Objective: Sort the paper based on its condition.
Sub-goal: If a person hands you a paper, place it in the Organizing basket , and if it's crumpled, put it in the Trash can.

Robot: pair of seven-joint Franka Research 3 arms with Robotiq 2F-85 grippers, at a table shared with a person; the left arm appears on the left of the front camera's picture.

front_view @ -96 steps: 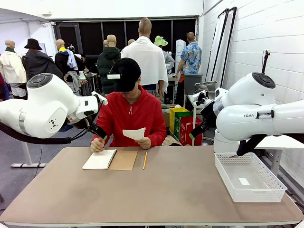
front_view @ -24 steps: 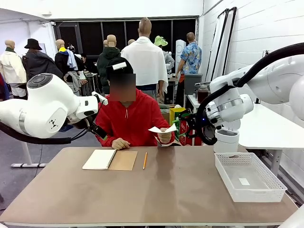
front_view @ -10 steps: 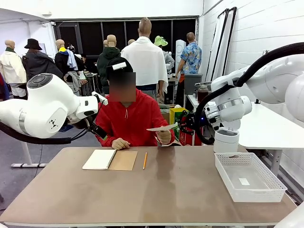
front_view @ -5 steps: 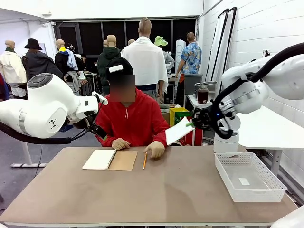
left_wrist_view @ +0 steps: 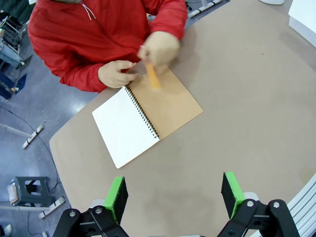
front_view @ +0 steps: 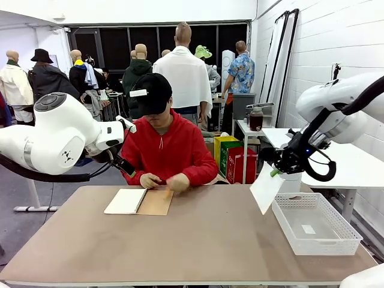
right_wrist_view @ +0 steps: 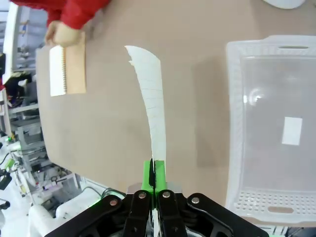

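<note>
Front view first: the left claw (front_view: 130,173) is hard to read, tucked under its white arm against the person's red sleeve, just a green tip showing. The left wrist view settles it: left claw (left_wrist_view: 173,193) spread wide, nothing between its green pads, hanging over the bare brown tabletop (left_wrist_view: 247,108). Up at the far edge the person's one hand (left_wrist_view: 159,47) is a blur, and so is the orange pencil (left_wrist_view: 152,77) in it. The other hand (left_wrist_view: 114,74) sits at the top of the open spiral notebook with white page and brown cardboard cover (left_wrist_view: 126,126).

Over to the right claw (front_view: 275,172): clamped tight on the thin white sheet of paper (front_view: 266,189), which hangs off it in the air, just beside the white plastic mesh tray (front_view: 300,243). In the right wrist view the claw (right_wrist_view: 152,174) has its pads pinched together on the sheet's near edge. The paper (right_wrist_view: 150,98) shows nearly edge-on, bowed, faint ruled lines, its far corner ragged, over open tabletop and not over the tray (right_wrist_view: 232,123).

Inside the tray: one small white rectangular slip (right_wrist_view: 292,131) flat on the bottom.
</note>
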